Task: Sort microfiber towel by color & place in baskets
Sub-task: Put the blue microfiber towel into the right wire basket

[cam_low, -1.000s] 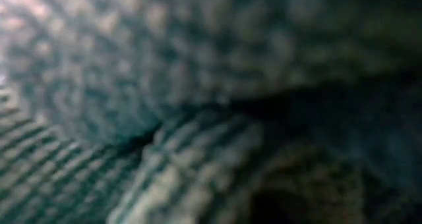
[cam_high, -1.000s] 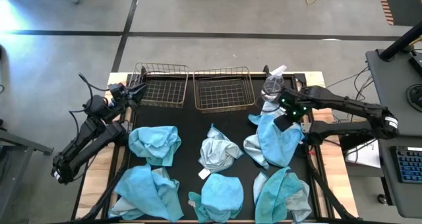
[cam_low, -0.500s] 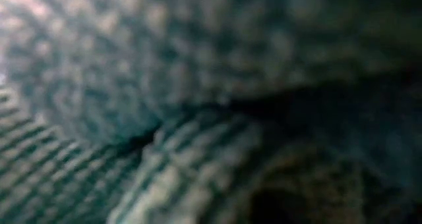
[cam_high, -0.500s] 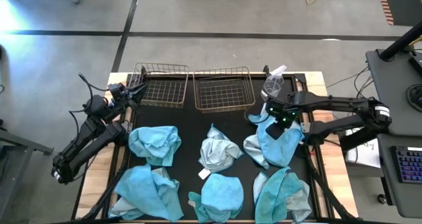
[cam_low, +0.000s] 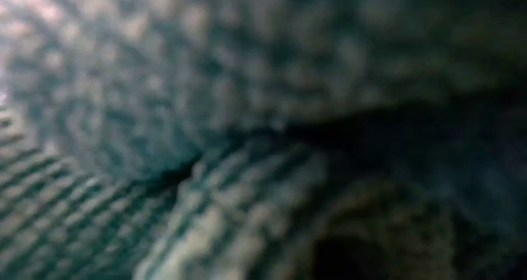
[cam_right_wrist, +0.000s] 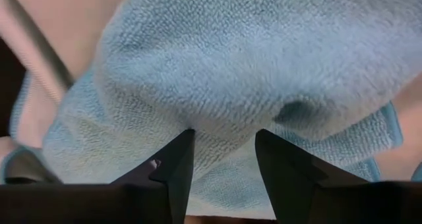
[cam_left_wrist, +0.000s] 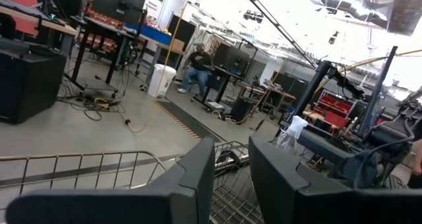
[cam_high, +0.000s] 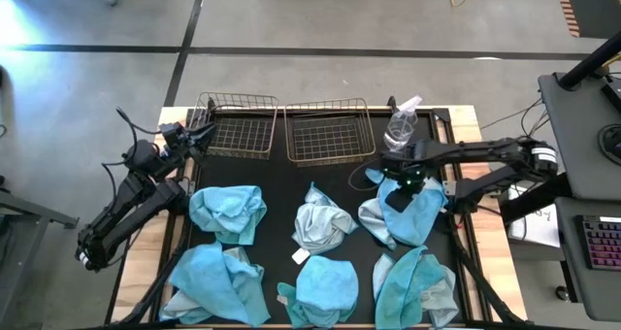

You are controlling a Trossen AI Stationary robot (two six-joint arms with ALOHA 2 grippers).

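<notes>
Right gripper (cam_high: 396,181) hovers open over a light blue towel (cam_high: 408,212) at about 3 o'clock on the table (cam_high: 281,184).

In the right wrist view its two dark fingers (cam_right_wrist: 173,163) stand a narrow gap apart, over the fuzzy blue cloth (cam_right_wrist: 264,72) with none pinched between them, so it does not hold the towel yet. The clear spray bottle (cam_high: 401,124) stands just beside it toward 12 o'clock, and the right basket (cam_high: 330,131) lies near at 10 o'clock from the gripper, with the left basket (cam_high: 236,126) beside that. Five more crumpled towels lie across the mat: a pale grey one (cam_high: 320,223) at centre, turquoise ones at 9 o'clock (cam_high: 227,212), 7 o'clock (cam_high: 219,283), 6 o'clock (cam_high: 324,291) and 5 o'clock (cam_high: 415,289). The left gripper (cam_high: 200,134) waits at the left basket's outer corner, fingers (cam_left_wrist: 191,178) slightly parted and empty. The low view is filled by blurred cloth.
</notes>
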